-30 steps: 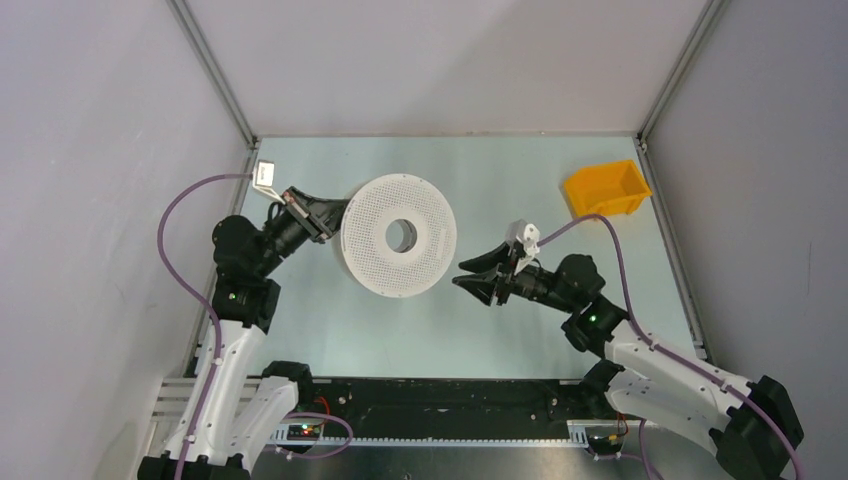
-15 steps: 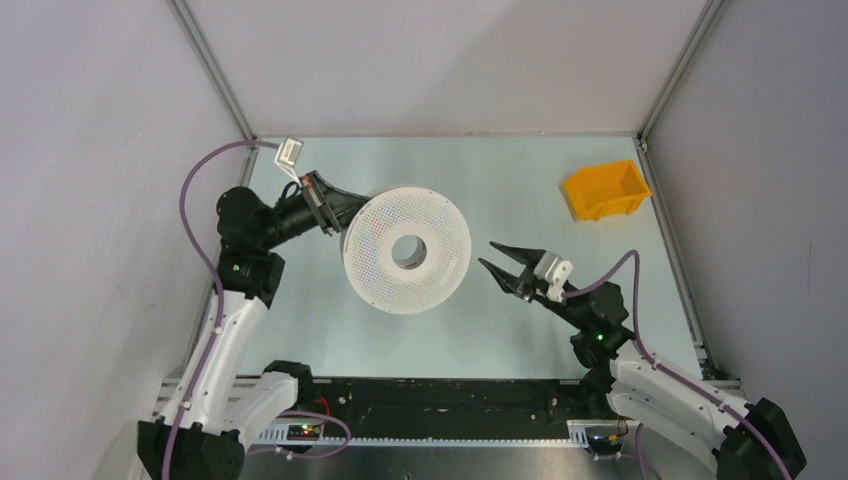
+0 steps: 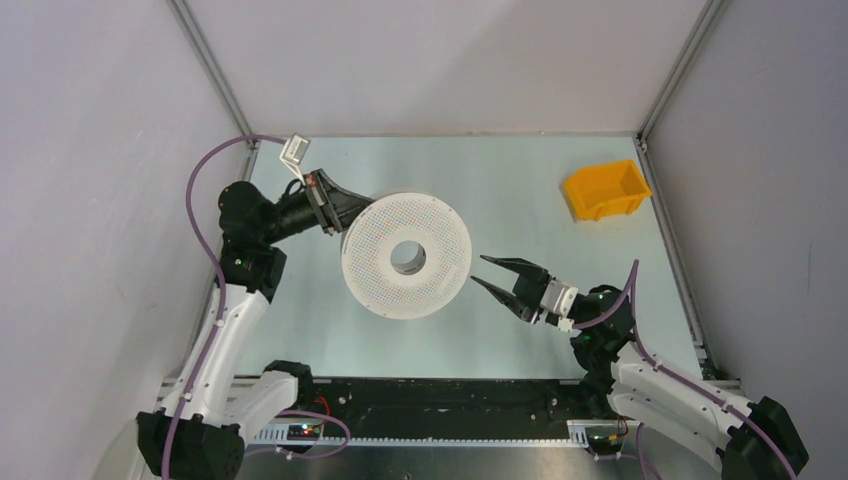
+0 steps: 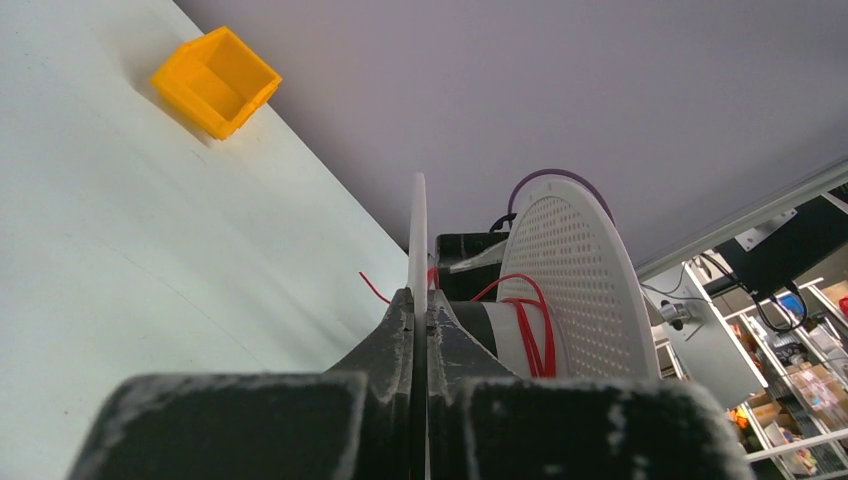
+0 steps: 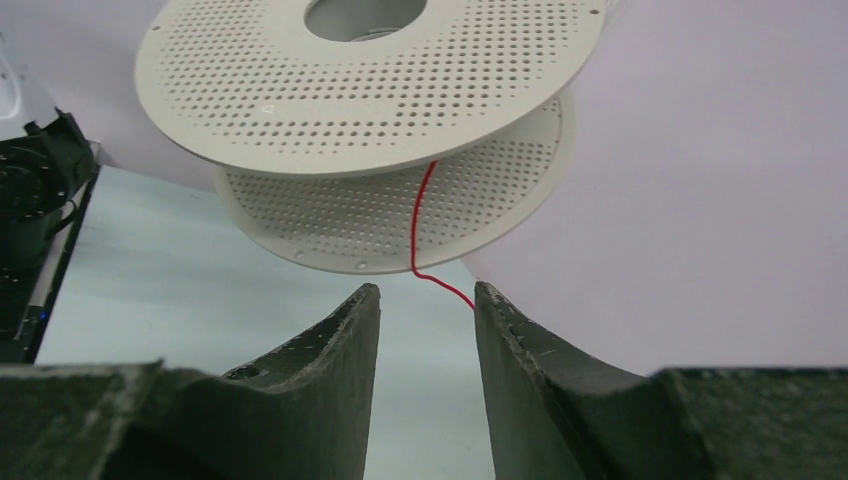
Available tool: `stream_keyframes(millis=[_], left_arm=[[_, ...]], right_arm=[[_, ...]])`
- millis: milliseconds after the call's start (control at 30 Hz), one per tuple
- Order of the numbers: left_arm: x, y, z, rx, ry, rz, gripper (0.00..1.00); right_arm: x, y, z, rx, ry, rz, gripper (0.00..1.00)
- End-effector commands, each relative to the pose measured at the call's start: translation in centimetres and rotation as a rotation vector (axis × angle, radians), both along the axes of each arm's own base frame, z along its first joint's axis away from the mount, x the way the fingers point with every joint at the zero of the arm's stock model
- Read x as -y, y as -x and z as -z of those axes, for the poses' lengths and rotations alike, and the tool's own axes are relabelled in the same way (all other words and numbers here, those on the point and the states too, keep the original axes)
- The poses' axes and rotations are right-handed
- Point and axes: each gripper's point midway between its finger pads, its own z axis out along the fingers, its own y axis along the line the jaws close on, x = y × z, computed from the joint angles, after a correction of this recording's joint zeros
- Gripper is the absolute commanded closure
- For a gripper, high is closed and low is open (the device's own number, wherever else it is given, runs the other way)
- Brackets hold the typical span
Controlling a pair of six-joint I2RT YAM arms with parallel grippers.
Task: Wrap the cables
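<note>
Lower right in my overhead view, the right hand [image 3: 478, 269] stands open, nothing between its fingers, tips aimed at the pale spool [image 3: 440, 270] at centre frame. The thin red cable [image 5: 428, 215] sits wound between the spool's discs, its loose end trailing past the rim just beyond those tips. Upper left, the left hand [image 3: 345, 207] is clamped on the spool's rim, holding it tilted. A yellow bin [image 3: 605, 190] sits on the surface [image 3: 520, 190], upper right.

The left jaws pinch the left rim of a pale round spool [image 3: 440, 238] dotted with tiny holes. The right jaws stand apart and point at the spool's right side, near it but not touching. An orange bin [image 3: 605, 188] sits far right on the counter [image 3: 500, 175].
</note>
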Motion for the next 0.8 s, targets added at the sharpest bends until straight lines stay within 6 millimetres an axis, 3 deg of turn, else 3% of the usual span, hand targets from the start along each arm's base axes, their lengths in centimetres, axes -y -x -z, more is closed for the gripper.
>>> stream_keyframes(millis=[0,667,767], left_arm=[[0.0,1.2,-2.5,0.086,0.023,0.017,1.00],[-0.1,1.6,-2.6,0.089,0.029,0.011,1.00],[0.0,1.6,-2.5,0.087,0.029,0.011,1.00]], right_arm=[[-0.4,0.8,-2.7,0.046,-0.036,-0.028,0.55],[-3.5,-0.7,-3.4,-0.060,-0.029,-0.016,0.58],[-3.6,-1.2,-3.3,-0.077,-0.029,-0.002,0.68]])
